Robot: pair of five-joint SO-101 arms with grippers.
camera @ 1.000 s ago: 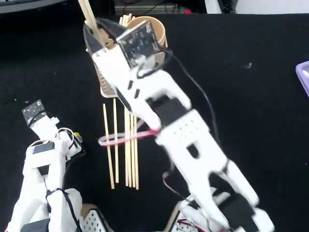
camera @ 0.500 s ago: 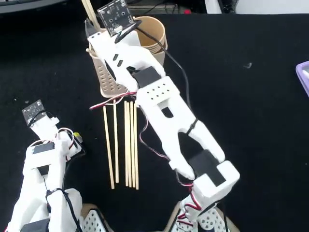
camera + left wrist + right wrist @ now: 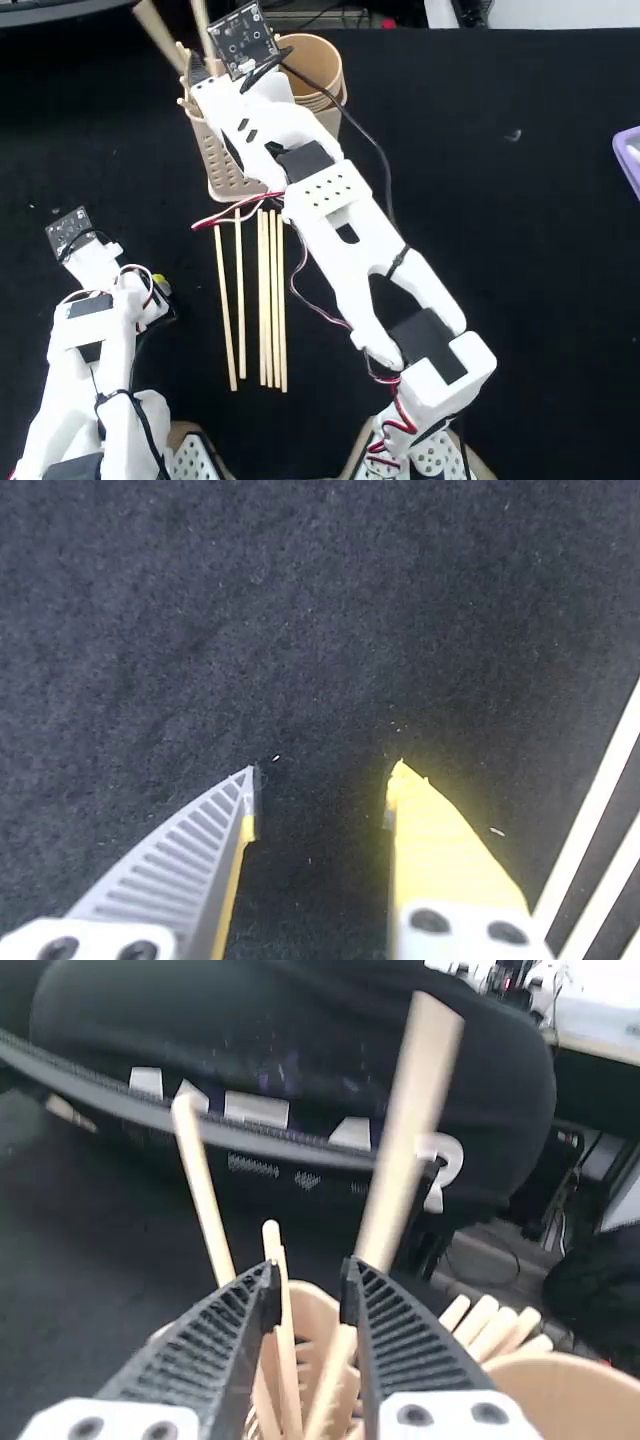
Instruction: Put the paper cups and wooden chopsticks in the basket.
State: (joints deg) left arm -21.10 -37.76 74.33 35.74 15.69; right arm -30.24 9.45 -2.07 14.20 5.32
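Splaying wider, chopsticks [image 3: 405, 1120] at right pincer [image 3: 306, 1265]

Above the basket [image 3: 312, 1312] rim: right hand [image 3: 308, 1278], black ribbed fingers [image 3: 215, 1345] a little apart. A thick chopstick [image 3: 408, 1130] rises steeply from the gap, tilted, close against one finger. A thinner chopstick [image 3: 203, 1195] leans the opposite way, beside the other finger. A short stick [image 3: 273, 1250] stands at the gap between those two. More stick ends [image 3: 490, 1322] poke up just beside the cup [image 3: 560, 1385] rim. Dark surface [image 3: 90, 1220] beyond.
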